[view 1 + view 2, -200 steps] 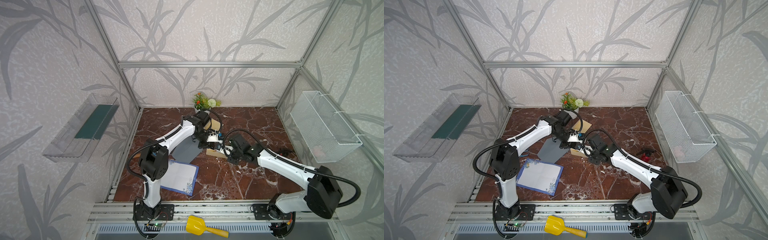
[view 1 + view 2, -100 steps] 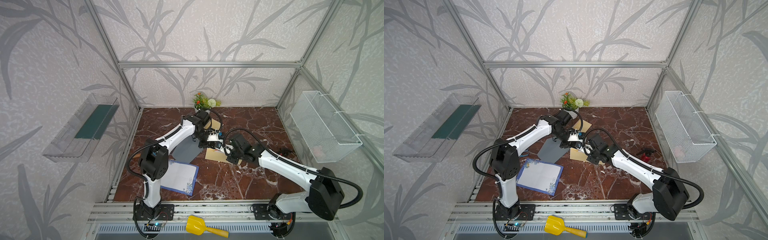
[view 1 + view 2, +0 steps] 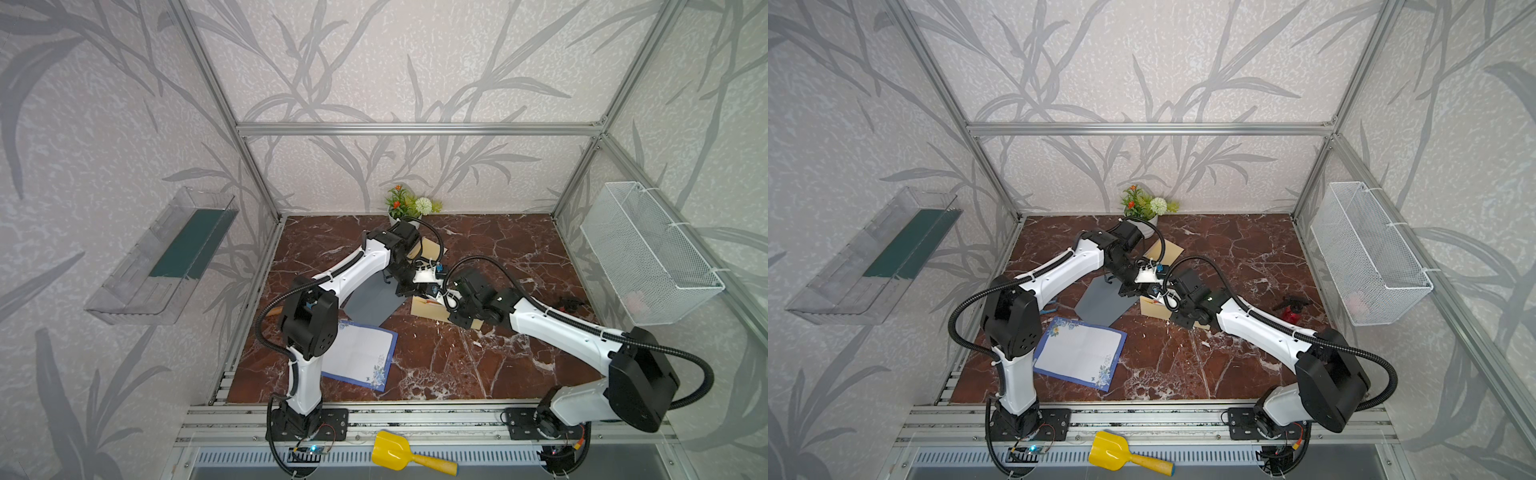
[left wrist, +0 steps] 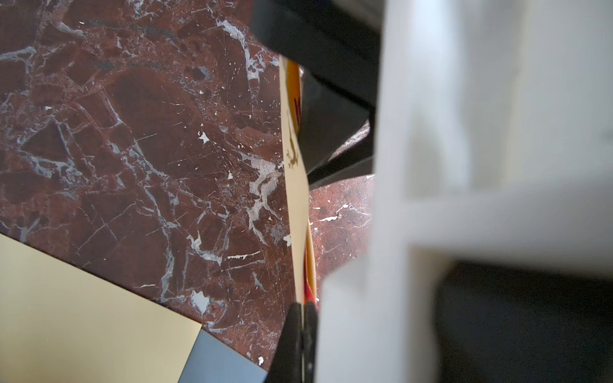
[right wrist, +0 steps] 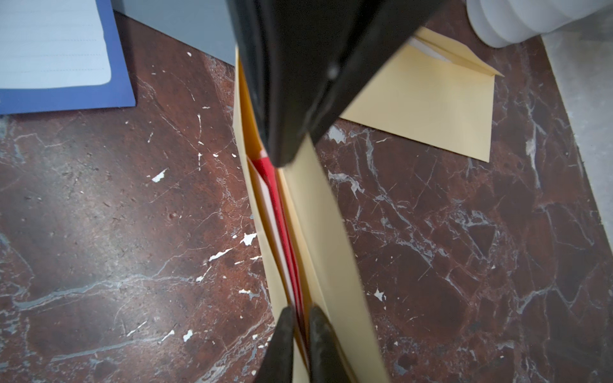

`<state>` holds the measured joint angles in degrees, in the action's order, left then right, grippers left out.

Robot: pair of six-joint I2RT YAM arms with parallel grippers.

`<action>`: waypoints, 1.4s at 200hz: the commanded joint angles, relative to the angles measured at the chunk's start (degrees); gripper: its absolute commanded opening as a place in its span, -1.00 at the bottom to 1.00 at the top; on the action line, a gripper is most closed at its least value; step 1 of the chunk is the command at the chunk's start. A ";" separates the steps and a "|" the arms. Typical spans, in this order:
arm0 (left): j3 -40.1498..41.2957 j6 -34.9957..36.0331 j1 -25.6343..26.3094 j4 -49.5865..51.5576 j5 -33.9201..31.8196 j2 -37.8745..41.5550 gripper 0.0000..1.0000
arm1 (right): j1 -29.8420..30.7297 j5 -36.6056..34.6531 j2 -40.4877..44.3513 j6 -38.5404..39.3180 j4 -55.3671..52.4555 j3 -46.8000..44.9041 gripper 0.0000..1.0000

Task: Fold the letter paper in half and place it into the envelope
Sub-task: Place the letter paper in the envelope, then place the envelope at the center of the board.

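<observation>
Tan envelope shows in both my wrist views. It stands on edge over the red-brown marble table, and in both top views it sits about mid-table with the two arms meeting over it. My left gripper is clenched on one end of the envelope's edge, with the paper pinched between its pressed-together fingers. At the opposite end my right gripper straddles the mouth. Its fingers stand a narrow gap apart, and the edge of a red sheet runs into that gap. I cannot tell whether they actually pinch. The red sheet sits down inside the envelope, between its tan walls. The left wrist view shows a gold-brown printed mark on the envelope's face, too skewed for me to read.

The letter is white with ruled lines and a blue flowered border. It lies flat and unfolded on the table near the left arm's base, apart from the held envelope, and any writing on it is too small to read. A grey sheet lies just beside the held envelope, toward the letter. A spare envelope lies flat farther back, with white paper showing under its flap.
</observation>
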<state>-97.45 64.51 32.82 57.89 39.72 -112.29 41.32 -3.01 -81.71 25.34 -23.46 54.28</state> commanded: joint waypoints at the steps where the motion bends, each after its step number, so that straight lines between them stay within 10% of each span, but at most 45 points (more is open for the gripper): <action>1: -1.83 1.32 0.91 2.11 2.20 -0.51 -1.00 | 0.26 0.39 0.97 -2.22 -0.87 1.61 -0.49; 111: 1.16 -10.96 0.22 -8.35 -3.01 0.74 -1.00 | -10.74 10.02 28.79 -18.16 5.94 -10.86 0.43; 173: 13.97 -36.10 1.28 -33.72 -13.89 8.99 -1.00 | -23.57 9.03 34.80 -39.54 13.94 -15.21 0.80; 204: 17.50 -51.15 3.80 -38.88 -22.50 11.13 -1.00 | -23.65 6.70 28.94 -45.36 7.86 -10.18 0.60; 251: 20.92 -70.75 8.49 -40.50 -31.83 10.26 -1.00 | -23.40 13.08 18.61 -48.75 7.04 -7.33 -0.29; 280: 28.22 -80.56 11.15 -48.28 -34.21 12.37 -1.00 | -21.55 13.68 13.95 -50.91 8.96 -7.64 -0.41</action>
<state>-74.24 -2.63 42.22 16.56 9.98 -102.83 18.26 9.13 -65.19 -22.57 -15.16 46.00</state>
